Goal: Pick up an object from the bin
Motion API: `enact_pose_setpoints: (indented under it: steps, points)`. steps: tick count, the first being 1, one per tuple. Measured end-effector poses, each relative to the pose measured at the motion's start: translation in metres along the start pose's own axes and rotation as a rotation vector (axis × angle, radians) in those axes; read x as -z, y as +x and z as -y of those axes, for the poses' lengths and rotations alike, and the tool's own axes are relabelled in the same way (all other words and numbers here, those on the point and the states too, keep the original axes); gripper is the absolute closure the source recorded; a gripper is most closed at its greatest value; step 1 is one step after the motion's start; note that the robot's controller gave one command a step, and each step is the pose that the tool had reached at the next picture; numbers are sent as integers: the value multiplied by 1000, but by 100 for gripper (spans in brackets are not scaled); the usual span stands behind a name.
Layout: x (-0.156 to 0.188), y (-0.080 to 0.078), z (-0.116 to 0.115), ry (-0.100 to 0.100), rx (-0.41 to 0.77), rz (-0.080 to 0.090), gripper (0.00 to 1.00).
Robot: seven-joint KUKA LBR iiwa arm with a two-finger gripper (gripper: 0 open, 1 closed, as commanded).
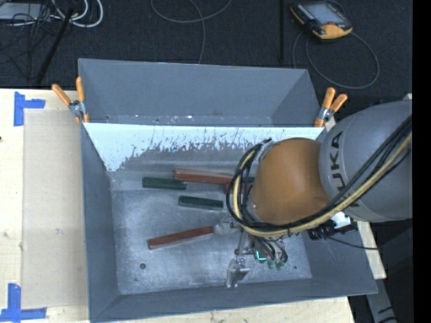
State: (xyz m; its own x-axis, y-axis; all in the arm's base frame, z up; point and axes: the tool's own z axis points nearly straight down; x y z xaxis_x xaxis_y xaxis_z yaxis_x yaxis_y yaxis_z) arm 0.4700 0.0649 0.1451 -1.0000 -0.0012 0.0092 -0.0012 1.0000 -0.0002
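I saw the gripper point(237, 272) low near the floor of the bin point(101, 247); whether it was spread or pressed together I could not tell. The nearest thing, a red-brown stick point(180, 237), lay just beside it, up and leftward. Best, I judged, to straddle the stick's near end across its width.

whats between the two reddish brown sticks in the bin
In the camera view, a short dark green stick lies between the upper reddish-brown stick and the lower reddish-brown stick, nearer the upper one.
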Motion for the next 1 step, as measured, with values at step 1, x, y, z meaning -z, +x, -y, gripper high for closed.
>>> enact_pose_setpoints:
  steps: [1]
  points:
    - [3, -2, 0, -1, -2, 7, 0]
